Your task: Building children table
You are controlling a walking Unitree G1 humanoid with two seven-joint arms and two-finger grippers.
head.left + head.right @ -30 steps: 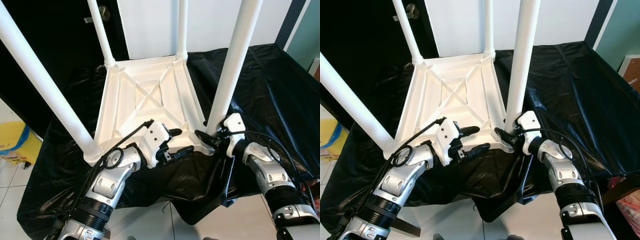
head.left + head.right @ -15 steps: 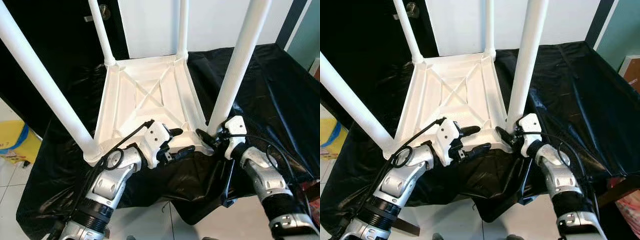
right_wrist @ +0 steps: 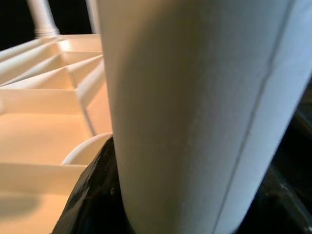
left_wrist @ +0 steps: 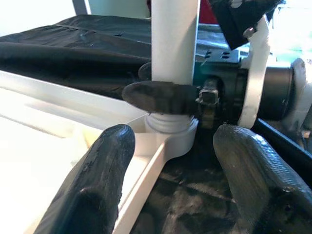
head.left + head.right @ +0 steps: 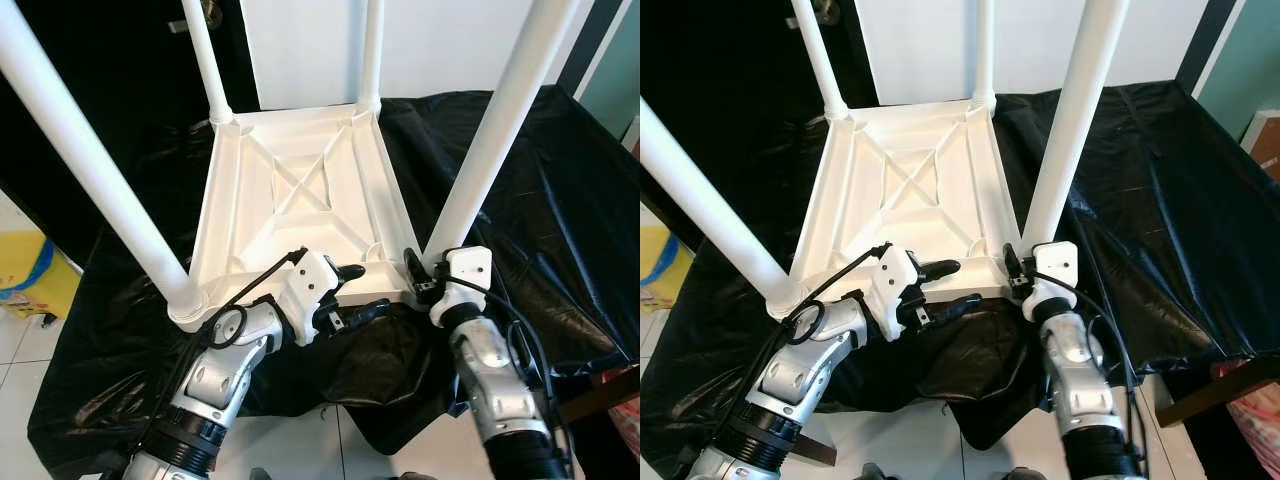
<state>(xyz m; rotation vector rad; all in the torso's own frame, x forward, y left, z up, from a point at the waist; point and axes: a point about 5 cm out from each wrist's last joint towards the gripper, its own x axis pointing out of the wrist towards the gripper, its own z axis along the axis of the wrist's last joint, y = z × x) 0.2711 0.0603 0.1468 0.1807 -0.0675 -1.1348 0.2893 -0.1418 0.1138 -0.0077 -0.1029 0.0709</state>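
A white plastic children's table (image 5: 290, 190) lies upside down on a black sheet, all of its legs pointing up. My left gripper (image 5: 368, 288) is open, one finger over the table's inner side and one outside its near rim (image 4: 141, 190). In the left wrist view its fingers (image 4: 92, 180) frame the near right leg (image 4: 173, 39). My right gripper (image 5: 425, 278) is shut on the base of that leg (image 5: 490, 150), which looms large in the right wrist view (image 3: 195, 97) beside one finger (image 3: 92, 195).
The black sheet (image 5: 560, 200) drapes over the low surface and hangs off its near edge above the tiled floor. The near left leg (image 5: 90, 170) slants out toward the left. A yellow object (image 5: 25, 275) sits on the floor at left. A white wall stands behind.
My right forearm has swung inward and now points straight at the leg, with the gripper still at the leg's base. The view has shifted slightly. The left gripper has held its place.
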